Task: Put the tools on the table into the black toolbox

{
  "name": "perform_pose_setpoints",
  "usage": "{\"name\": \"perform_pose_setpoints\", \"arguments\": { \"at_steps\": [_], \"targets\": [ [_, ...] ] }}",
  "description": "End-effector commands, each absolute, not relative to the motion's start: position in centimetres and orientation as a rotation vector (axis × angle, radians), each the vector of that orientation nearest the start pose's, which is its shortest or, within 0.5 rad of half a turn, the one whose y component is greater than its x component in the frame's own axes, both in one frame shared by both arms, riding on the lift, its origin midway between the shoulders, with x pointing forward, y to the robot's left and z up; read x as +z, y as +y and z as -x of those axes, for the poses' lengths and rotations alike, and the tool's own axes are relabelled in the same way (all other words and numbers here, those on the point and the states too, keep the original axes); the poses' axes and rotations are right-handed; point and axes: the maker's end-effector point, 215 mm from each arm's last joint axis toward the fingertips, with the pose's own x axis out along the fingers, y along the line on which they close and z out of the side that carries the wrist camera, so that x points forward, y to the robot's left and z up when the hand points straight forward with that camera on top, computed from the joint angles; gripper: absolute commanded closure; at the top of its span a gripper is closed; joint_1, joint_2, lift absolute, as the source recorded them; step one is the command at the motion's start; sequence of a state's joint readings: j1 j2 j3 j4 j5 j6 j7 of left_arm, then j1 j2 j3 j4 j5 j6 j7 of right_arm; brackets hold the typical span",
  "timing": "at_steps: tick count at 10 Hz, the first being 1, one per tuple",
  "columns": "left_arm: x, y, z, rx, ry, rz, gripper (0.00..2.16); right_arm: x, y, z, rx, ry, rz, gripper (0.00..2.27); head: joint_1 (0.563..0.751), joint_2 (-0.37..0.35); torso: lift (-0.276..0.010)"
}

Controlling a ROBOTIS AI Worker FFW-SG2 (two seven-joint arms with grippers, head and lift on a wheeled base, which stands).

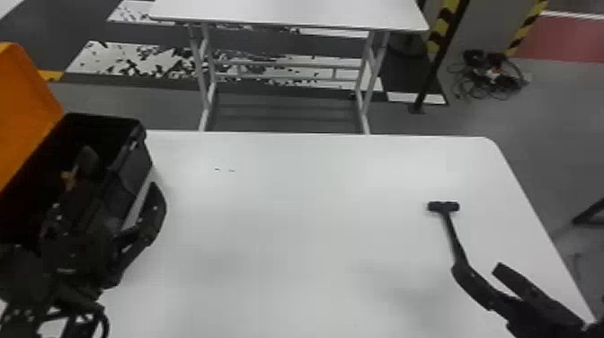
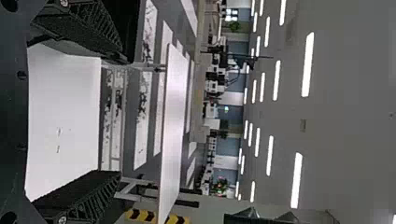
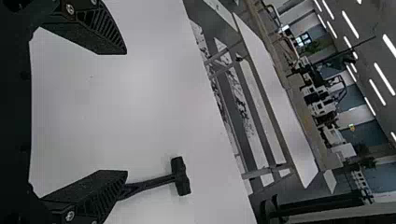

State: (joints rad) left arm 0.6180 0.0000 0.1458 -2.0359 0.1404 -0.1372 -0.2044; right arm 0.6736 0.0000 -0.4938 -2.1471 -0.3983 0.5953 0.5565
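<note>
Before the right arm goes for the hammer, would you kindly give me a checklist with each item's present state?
1. Toolbox lid open: ok.
2. Right gripper open and empty: ok.
3. Hammer lying on the table: ok.
4. Hammer's handle between the right gripper's fingers: not ok, it runs behind one.
5. Left gripper empty: ok.
6. Left gripper not touching the toolbox: cannot tell.

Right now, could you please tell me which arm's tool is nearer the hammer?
The right tool, close by the hammer's handle; the left tool is by the black toolbox.
</note>
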Motion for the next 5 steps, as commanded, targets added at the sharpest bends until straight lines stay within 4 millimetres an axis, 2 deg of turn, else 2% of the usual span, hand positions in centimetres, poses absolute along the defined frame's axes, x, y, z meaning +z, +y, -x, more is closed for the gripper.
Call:
{"name": "perform_pose_setpoints", "arguments": {
  "at_steps": [1,5],
  "targets": [
    [-33.9,25.5,-39.4,-0.068,-0.061,0.050,0.06,-45.1,-32.8,-32.7,0.160,0.539,-0.376,0.11,0.695,-0.089,-0.075],
    [-33.8,23.5,-37.1,-0.079,-0.126,0.024,0.06,-46.1,-34.2,-34.3,0.084,0.617,-0.357,0.11,0.695,-0.140,-0.075]
  ]
}}
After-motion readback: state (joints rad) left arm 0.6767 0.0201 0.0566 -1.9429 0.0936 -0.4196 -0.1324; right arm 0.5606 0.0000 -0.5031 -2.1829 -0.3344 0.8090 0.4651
